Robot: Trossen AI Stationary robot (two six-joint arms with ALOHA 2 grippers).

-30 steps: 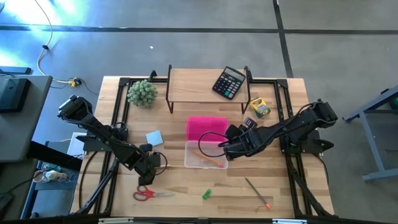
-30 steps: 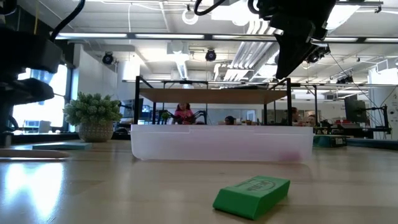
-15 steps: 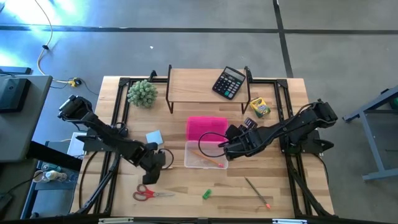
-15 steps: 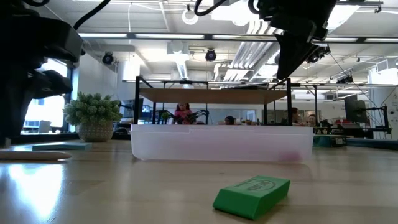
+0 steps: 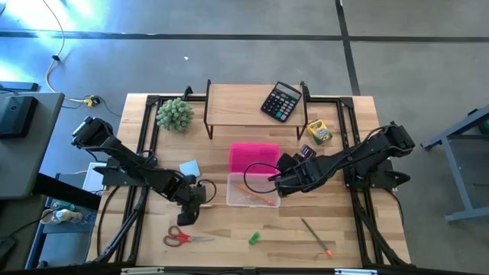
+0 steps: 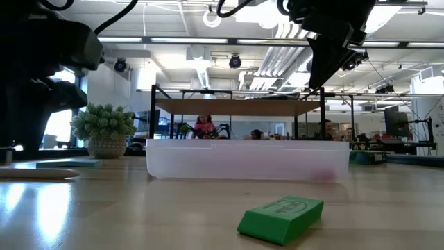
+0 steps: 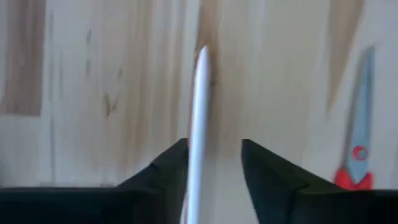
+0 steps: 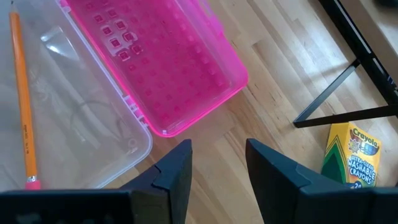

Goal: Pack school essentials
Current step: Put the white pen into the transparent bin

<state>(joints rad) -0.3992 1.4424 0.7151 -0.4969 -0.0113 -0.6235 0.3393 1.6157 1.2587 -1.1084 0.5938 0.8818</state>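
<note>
– Between the fingers of the left tool [image 7: 214, 146]: one white pencil [image 7: 199, 106], against one finger, with a clear gap to the other. Partly open, so not clamped.
– Step in hand?
– Probably moving that pencil to the clear tray [image 5: 252, 191], just off to this tool's side. Cannot tell whether lifted or resting on the desk [image 7: 93, 74]. Next: close on the shaft, lift, carry across, release over the tray.
– Right tool [image 8: 217, 149]?
– Above bare desk just beside the tray and its pink lid [image 8: 161, 62]; narrow gap, nothing held.
– Count?
– Three pencils: the white one, an orange pencil [image 8: 22, 99] in the tray, a loose pencil [image 5: 315, 237] well apart from the right tool. One pair of scissors [image 7: 357, 155] just beside the left tool, one green eraser [image 6: 281, 219] farther along, one blue notepad [image 5: 189, 168] near its wrist, one crayon box [image 8: 351, 152] near the right tool.
</note>
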